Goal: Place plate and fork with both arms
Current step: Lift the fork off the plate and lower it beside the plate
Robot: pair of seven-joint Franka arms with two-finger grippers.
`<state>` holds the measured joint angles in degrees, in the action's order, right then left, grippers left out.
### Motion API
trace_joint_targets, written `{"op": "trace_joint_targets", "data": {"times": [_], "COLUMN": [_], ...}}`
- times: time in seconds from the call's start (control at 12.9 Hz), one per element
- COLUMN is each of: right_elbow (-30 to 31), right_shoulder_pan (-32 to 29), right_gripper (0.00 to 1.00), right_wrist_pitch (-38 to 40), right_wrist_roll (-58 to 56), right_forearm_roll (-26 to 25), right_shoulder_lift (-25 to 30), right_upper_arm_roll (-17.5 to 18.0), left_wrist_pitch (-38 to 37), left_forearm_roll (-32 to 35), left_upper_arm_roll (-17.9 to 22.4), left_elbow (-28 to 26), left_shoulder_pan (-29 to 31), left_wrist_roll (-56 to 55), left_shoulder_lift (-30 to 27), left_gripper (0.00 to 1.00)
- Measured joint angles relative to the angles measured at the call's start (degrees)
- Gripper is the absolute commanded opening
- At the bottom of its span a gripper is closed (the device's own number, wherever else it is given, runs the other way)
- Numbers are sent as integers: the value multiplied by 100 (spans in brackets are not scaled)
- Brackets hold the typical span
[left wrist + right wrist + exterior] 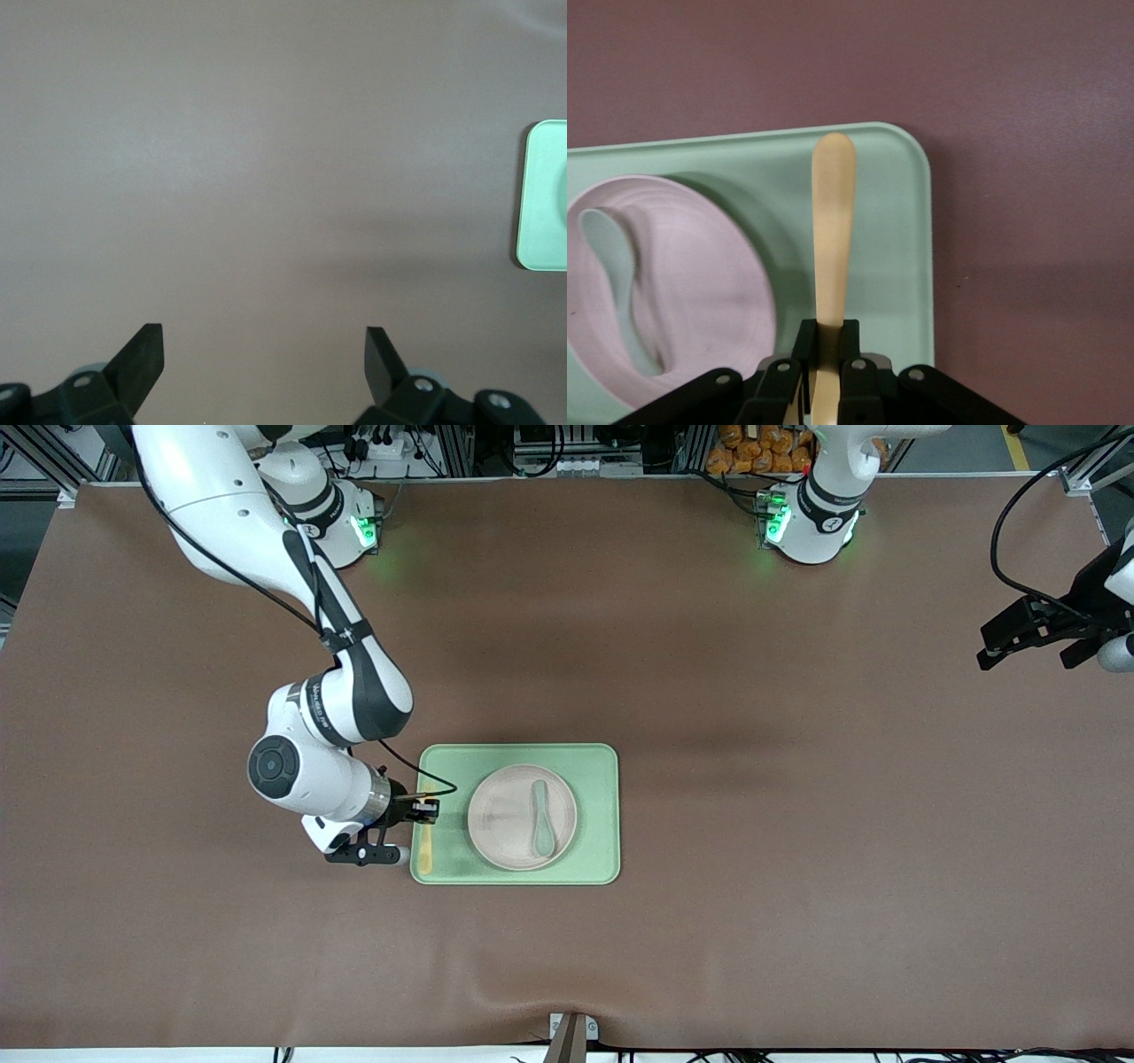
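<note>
- Right tool [427, 810]: closed on the fork [832, 239], gripping it partway along. It sits over the edge of the tray [602, 815] that lies toward the right arm's end of the table.
- Fork: pale yellow, its rounded handle end extends away from the fingers, over the strip of tray floor between the tray rim and the plate [496, 819]. In the front view it runs toward 6 o'clock from the tool. Whether it touches the tray cannot be told.
- Plate: round, cream, resting on the tray near its middle, at 3 o'clock from the right tool in the front view.
- Spoon [541, 828]: grey-green, lying on the plate, bowl end nearer the front camera.
- Tray: pale green, rectangular, rounded corners, flat on the brown table [797, 868].
- Left tool [1019, 638]: jaws wide, nothing between them, waiting above bare table at the left arm's end, well apart from the tray. Its wrist view shows both fingers [142, 359] spread, with two tray corners in sight.
</note>
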<state>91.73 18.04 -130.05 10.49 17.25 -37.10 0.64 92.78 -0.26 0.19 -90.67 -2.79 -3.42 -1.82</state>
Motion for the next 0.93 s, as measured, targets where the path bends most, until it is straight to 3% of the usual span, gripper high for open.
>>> {"op": "trace_joint_targets", "data": {"times": [0.93], "right_elbow": [499], "right_shoulder_pan": [128], "right_gripper": [0], "right_wrist_pitch": [-817], "right_wrist_roll": [-25], "right_forearm_roll": [301], "right_shoulder_lift": [-275], "right_upper_arm_roll": [83], "left_wrist_pitch": [-57], "left_forearm_roll": [-3], "left_upper_arm_roll": [-4], "left_elbow": [-4], "left_shoulder_pan": [-6], "left_wrist_roll": [0], "left_shoulder_lift": [14], "left_gripper": [100]}}
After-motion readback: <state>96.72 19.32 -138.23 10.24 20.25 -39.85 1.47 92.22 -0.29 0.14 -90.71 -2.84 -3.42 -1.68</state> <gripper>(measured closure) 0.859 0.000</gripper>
